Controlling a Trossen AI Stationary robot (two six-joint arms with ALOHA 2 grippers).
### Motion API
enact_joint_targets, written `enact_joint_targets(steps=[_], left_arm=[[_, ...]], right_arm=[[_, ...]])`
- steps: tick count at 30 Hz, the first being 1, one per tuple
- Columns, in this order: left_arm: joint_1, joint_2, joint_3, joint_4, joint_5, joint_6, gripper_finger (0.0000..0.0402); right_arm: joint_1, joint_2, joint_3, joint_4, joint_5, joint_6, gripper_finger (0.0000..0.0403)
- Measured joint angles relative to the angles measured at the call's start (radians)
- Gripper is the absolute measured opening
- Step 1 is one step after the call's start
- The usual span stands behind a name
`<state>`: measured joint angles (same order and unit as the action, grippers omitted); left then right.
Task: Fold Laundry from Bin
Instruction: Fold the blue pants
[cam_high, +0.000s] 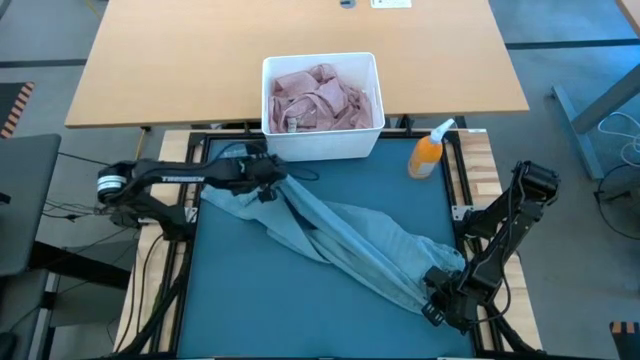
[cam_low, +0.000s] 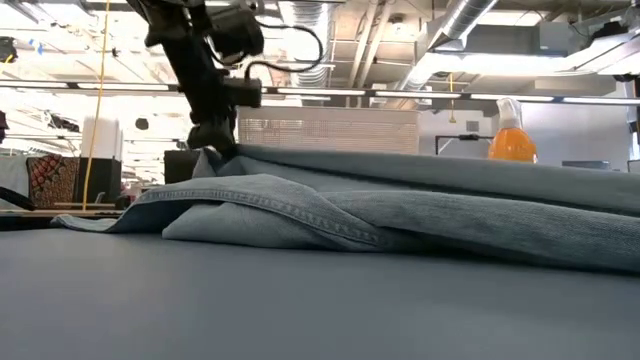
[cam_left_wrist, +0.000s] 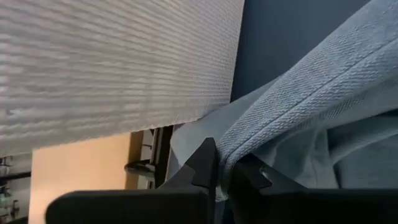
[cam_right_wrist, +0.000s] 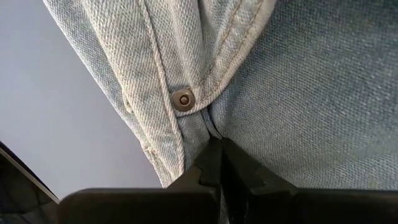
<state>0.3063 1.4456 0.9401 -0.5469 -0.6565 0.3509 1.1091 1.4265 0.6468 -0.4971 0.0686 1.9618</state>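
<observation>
Both grippers' jaws pinch the jeans (cam_high: 350, 240) stretched across the counter's mat (cam_high: 250, 310): left gripper (cam_high: 268, 180) near the bin (cam_high: 322, 140), right gripper (cam_high: 437, 300) opposite. Only the right wrist view shows a rivet (cam_right_wrist: 183, 99).

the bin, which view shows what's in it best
The high view: it looks straight down into the white bin, showing pink clothes filling it. The low view shows only its ribbed side wall behind the jeans. The left wrist view shows a close stretch of that wall. The right wrist view shows none of it.
</observation>
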Motion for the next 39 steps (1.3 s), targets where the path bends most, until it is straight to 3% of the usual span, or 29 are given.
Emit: enact_joint_targets(steps=[7, 10, 14, 19, 26, 28, 33, 39], left_arm=[[0.006, 0.001, -0.001, -0.082, -0.028, -0.005, 0.0102], [0.003, -0.032, -0.001, -0.150, -0.082, -0.048, 0.0142], [0.004, -0.113, -0.001, -0.253, -0.068, -0.124, 0.0183], [0.004, -0.240, -0.001, -0.339, 0.138, -0.234, 0.0202], [-0.038, -0.366, -0.013, -0.358, 0.619, -0.336, 0.0203], [-0.087, -0.387, -0.037, -0.361, 0.679, -0.360, 0.0203], [-0.248, -0.409, -0.123, -0.342, 0.648, -0.424, 0.0203], [-0.383, -0.373, -0.241, -0.223, 0.415, -0.462, 0.0203]], right_arm=[[0.000, 0.000, 0.000, -0.005, 0.002, -0.007, 0.0028], [0.000, 0.000, 0.000, -0.007, 0.004, -0.009, 0.0028], [0.000, 0.000, 0.000, -0.007, 0.006, -0.008, 0.0028], [0.000, 0.000, 0.000, -0.008, 0.009, -0.006, 0.0028], [0.000, 0.000, 0.001, -0.013, 0.010, -0.006, 0.0028], [0.000, 0.000, 0.001, -0.013, 0.010, -0.006, 0.0028], [0.000, 0.000, 0.001, -0.013, 0.011, -0.007, 0.0028], [0.000, 0.000, 0.001, -0.019, 0.014, -0.020, 0.0028]])
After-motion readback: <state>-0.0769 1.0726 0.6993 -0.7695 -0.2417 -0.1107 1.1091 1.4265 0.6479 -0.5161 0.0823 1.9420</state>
